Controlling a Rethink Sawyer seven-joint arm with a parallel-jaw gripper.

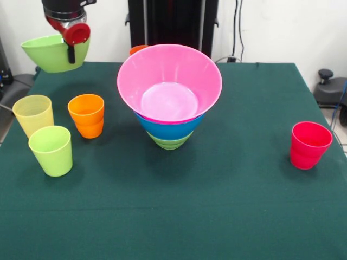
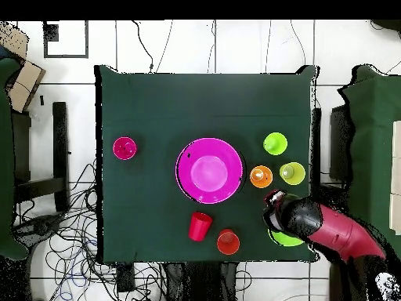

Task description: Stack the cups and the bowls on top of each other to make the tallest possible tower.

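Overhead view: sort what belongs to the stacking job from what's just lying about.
Job: gripper, held green bowl, pink bowl, blue bowl, bottom green bowl, yellow cup, lime cup, orange cup, far orange cup, pinkish cup, red cup.

Lying about: floor cables, side table.

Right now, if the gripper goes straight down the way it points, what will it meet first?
Holding the green bowl by its rim, the gripper points down. Below seems to be only bare table near the corner; the bowl's base would probably touch first. Depth is uncertain.
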